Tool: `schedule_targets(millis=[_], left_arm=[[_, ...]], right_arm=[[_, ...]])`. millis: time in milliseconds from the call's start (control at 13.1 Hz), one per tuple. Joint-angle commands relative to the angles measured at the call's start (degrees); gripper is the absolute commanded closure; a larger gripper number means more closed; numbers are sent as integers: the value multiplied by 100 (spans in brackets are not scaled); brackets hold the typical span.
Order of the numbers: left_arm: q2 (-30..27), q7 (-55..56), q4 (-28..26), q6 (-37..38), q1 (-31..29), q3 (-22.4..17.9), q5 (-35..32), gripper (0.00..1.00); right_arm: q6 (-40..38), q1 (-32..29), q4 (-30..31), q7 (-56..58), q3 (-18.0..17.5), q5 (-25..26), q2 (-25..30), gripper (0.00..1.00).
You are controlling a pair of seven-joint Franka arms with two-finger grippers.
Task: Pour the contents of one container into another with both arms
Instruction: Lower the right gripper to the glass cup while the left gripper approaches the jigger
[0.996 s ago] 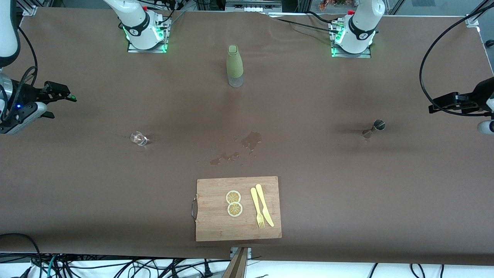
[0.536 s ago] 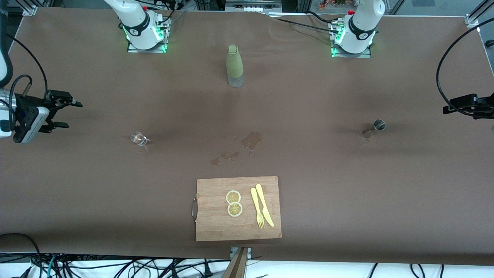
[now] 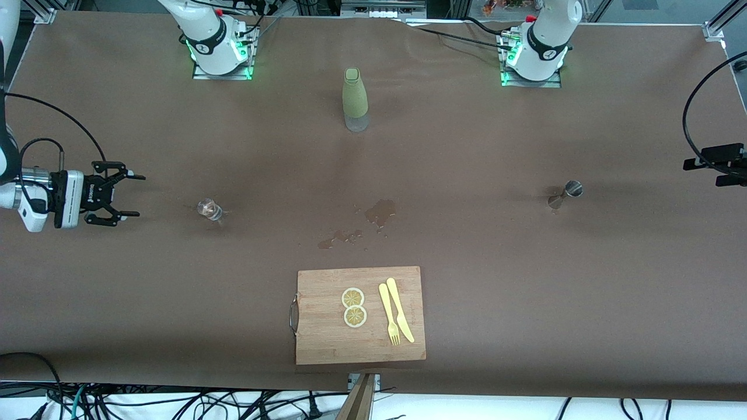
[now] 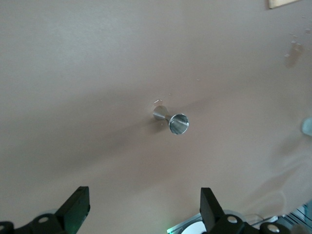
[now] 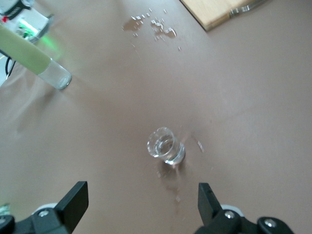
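While both grippers stood wide and empty, nothing was held.
The right gripper faced the glass near it; the left gripper faced the metal jigger, farther off.

Robot lab: bolted arm bases, loose cables.

Worktop covered edge to edge in brown sheet, faintly creased. Soft overhead light, broad dim shadows across cover. Green glow on metal base plates along edge farthest from front camera. Aluminium frame rails at corners. Below nearest edge: white floor strewn with black cables. Wooden post at middle of nearest edge.
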State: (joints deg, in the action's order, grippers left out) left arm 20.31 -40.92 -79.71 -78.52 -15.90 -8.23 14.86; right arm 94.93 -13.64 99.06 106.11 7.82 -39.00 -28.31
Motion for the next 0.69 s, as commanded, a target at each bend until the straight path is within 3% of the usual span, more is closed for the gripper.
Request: schedule_targets(millis=[0,230,460,613], left_arm=[[174,-1465,-203,265,-298,-204,578,0],[535,-3468,-457,451,-544,-529,1263,0],[930,-5166,-1080,504,-799,-697,1931,0],[1333,-6343,-1345,679,-923,-846,2537,0]], right_arm=[[156,-192,296,1180,-27,-519,-174,0],[473,-201,824,2577,-18,-1423,-350,0],[509,-175,860,3423,-53,-1995,-806,0],[500,-148,913,3941,-62,-2696,-1175,0]])
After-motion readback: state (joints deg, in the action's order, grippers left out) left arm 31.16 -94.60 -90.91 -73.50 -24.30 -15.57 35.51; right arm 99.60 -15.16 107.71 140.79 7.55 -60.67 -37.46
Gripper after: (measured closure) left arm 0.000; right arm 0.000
